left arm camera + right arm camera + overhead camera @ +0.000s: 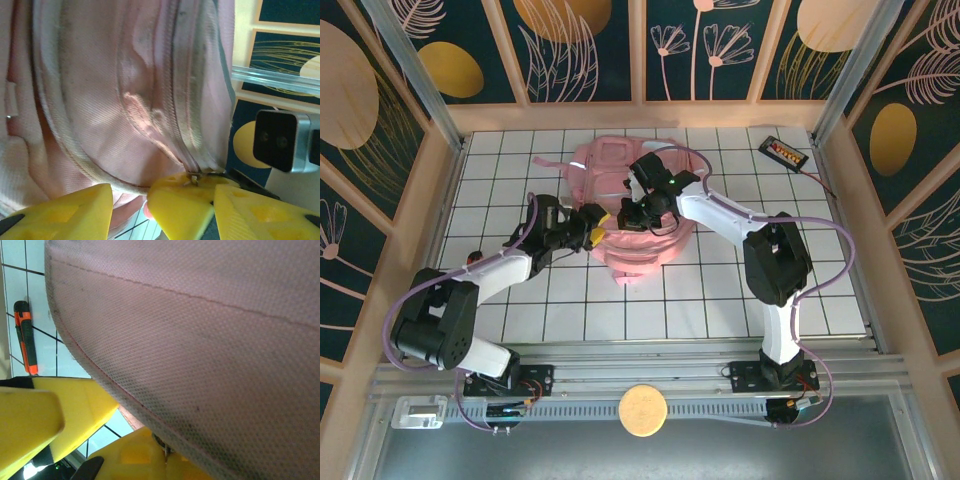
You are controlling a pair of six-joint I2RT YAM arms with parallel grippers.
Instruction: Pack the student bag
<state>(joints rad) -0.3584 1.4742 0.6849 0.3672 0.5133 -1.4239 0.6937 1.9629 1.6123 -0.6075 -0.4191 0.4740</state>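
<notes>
Bright, even overhead light leaves only faint shadows on the white gridded tabletop (720, 290). Up close, the yellow plastic tool fingers (60, 215) are out of focus, and the pale-pink fabric backpack (100, 100) just ahead of them shows a soft sheen.

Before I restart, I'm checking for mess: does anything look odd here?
The student bag shows dark smudges beside its zipper; a tan disc sits on the front rail, away from the work.

The student bag (608, 162) lies on the table (720, 290), left pincer (594, 234) at its near-left edge, device (783, 151) behind-right
</notes>
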